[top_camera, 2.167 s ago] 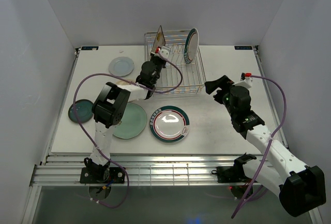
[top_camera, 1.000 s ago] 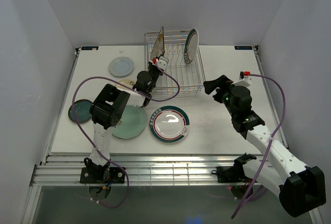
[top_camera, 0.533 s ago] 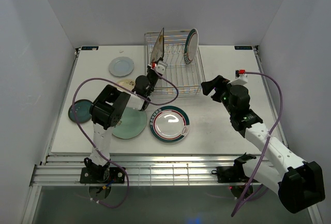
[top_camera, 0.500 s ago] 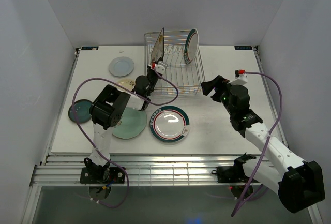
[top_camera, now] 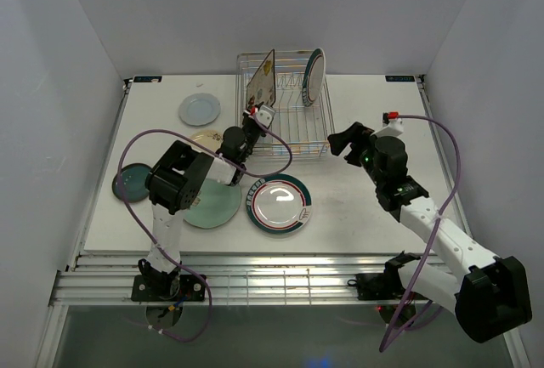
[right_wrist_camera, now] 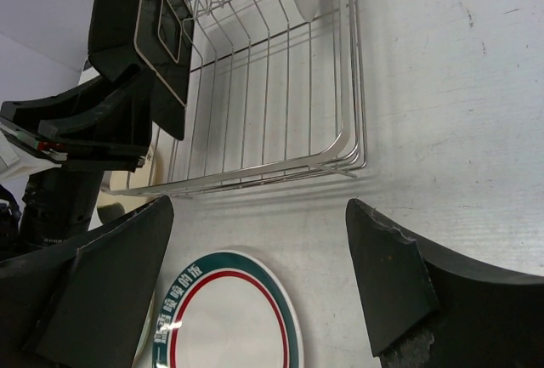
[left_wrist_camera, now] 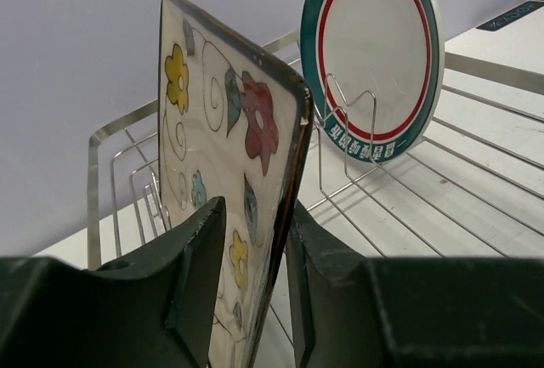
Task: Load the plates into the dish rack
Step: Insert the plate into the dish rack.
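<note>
The left gripper (left_wrist_camera: 255,212) straddles the lower part of a square flowered plate (left_wrist_camera: 229,113), one finger on each face. The plate stands on edge, leaning, at the left end of the dish rack (top_camera: 299,136). The fingers are opening and no longer pressing the plate, only flanking it.

Beyond and to the right of that gripper, a round teal-and-red-rimmed plate (left_wrist_camera: 374,53) stands upright among the prongs at the rack's far right end.

The right gripper (right_wrist_camera: 255,274) hangs with its jaws spread wide and nothing between them, over the worktop (top_camera: 365,215) just off the rack's near right corner. Ahead of it runs the rack's near wire wall.

Below it and to its left, a second rimmed plate (top_camera: 279,204) lies flat on the worktop, just clear of the rack.

Four more plates lie flat to the left of the left gripper:
- A pale green plate (top_camera: 212,206) is on the near side, touching or slightly overlapping the second rimmed plate.
- A cream plate (top_camera: 206,140) is close by, partly hidden under the left arm.
- A small blue-grey plate (top_camera: 199,110) sits well apart, toward the far edge.
- A dark teal plate (top_camera: 129,183) is the farthest out, near the worktop's left edge.
</note>
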Available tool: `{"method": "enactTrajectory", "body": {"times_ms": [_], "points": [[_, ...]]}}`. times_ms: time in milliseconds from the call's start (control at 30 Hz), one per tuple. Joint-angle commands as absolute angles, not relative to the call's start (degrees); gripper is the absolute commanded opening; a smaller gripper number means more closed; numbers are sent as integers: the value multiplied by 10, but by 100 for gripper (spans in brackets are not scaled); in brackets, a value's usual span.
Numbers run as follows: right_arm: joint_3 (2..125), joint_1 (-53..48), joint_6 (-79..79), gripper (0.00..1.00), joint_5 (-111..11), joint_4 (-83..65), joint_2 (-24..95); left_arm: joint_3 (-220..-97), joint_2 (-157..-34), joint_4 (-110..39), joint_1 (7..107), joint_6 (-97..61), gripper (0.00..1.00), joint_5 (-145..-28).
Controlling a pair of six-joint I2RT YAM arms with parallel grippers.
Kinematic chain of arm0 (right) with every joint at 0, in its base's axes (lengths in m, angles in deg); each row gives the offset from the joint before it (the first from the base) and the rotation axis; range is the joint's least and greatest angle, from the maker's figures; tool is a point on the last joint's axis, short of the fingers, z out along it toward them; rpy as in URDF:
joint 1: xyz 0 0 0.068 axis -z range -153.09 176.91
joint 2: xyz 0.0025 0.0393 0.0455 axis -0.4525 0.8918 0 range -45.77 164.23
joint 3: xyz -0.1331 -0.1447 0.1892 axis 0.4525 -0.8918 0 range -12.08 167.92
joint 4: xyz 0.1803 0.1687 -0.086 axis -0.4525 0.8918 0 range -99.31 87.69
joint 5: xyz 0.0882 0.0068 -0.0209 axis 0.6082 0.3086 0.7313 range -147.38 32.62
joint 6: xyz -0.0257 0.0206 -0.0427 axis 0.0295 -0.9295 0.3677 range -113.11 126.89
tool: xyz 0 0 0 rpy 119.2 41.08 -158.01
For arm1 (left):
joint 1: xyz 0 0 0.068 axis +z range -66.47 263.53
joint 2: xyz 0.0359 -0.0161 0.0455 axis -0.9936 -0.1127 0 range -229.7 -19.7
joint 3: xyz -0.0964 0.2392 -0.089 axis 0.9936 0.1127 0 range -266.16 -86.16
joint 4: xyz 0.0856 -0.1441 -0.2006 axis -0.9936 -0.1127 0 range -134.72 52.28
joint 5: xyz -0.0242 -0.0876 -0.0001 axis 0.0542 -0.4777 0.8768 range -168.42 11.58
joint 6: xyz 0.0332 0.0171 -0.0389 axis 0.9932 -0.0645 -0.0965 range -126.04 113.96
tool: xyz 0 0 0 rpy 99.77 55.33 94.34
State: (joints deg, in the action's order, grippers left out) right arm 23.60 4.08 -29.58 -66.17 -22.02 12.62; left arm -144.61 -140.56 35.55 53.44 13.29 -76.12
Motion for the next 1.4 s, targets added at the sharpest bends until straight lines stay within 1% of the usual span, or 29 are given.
{"method": "enactTrajectory", "body": {"times_ms": [0, 367, 500, 567, 633, 800, 900, 967, 1133, 1167, 1233, 1267, 1367], "points": [[267, 44, -280, 88, -657, -251, 131, -1441, -1365, 340, 539, 122, 44, -758], [311, 44, -257, 88, -648, -250, 164, -1446, -1348, 328, 536, 114, 52, -756], [368, 44, -236, 87, -621, -250, 210, -1447, -1344, 328, 536, 114, 55, -748], [399, 44, -230, 86, -600, -239, 249, -1444, -1340, 328, 536, 110, 59, -751], [440, 44, -224, 86, -588, -235, 285, -1443, -1336, 324, 536, 107, 60, -753], [514, 45, -218, 85, -579, -225, 358, -1436, -1331, 322, 536, 103, 67, -757], [551, 47, -212, 84, -548, -218, 402, -1428, -1326, 325, 535, 103, 67, -759], [600, 48, -207, 82, -533, -203, 426, -1426, -1321, 325, 535, 101, 68, -759], [730, 52, -200, 80, -499, -150, 534, -1414, -1311, 323, 536, 99, 68, -760], [778, 53, -199, 80, -493, -129, 551, -1413, -1310, 323, 535, 98, 68, -760], [825, 54, -201, 79, -475, -110, 599, -1406, -1304, 324, 535, 97, 68, -760], [870, 54, -201, 78, -471, -94, 615, -1404, -1304, 325, 536, 97, 69, -759], [934, 54, -203, 76, -456, -57, 672, -1394, -1301, 329, 536, 97, 69, -760]]}}
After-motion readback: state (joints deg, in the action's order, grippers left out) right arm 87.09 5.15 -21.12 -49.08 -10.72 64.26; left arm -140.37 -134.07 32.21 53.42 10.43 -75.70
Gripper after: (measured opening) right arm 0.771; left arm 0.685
